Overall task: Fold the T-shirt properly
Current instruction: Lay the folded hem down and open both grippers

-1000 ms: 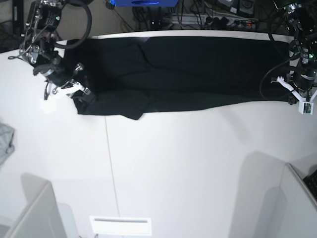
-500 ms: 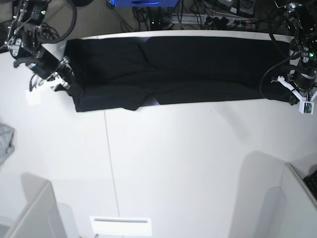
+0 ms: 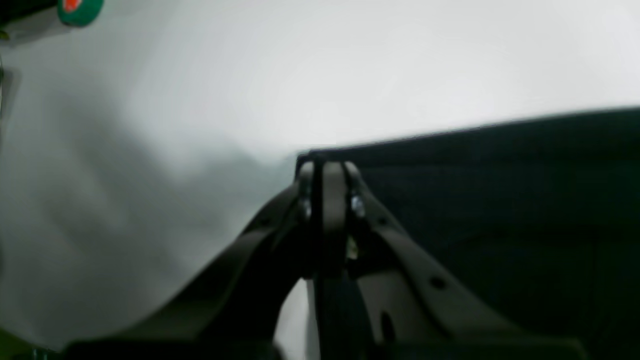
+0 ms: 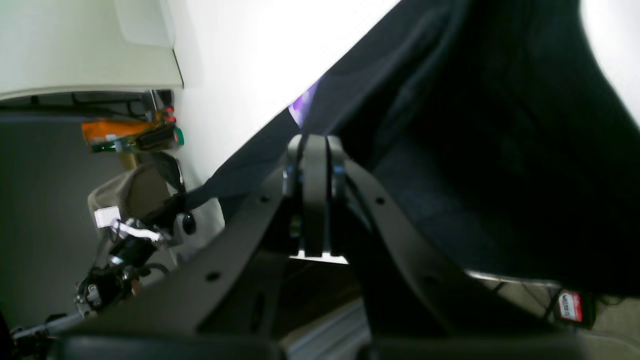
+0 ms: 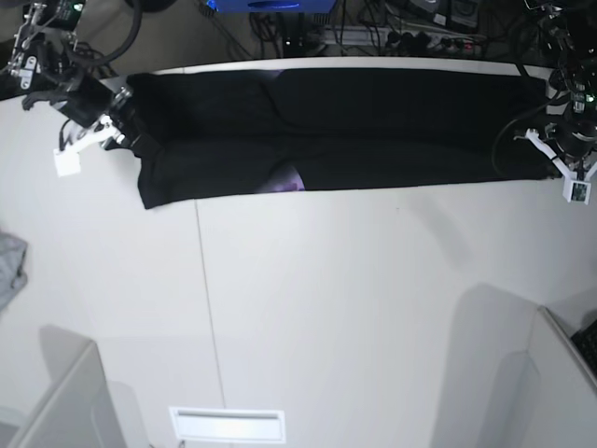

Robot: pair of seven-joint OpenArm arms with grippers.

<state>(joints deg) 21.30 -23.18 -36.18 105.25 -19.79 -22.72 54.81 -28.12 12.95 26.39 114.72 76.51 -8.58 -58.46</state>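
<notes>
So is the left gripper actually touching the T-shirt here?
Touching. In the left wrist view the left gripper has its jaws shut on the corner edge of the black T-shirt, with cloth pinched between them and no gap.

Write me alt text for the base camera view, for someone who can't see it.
A black T-shirt lies stretched in a long band across the far side of a white table, each end pinched by a shut gripper: right gripper, left gripper.
</notes>
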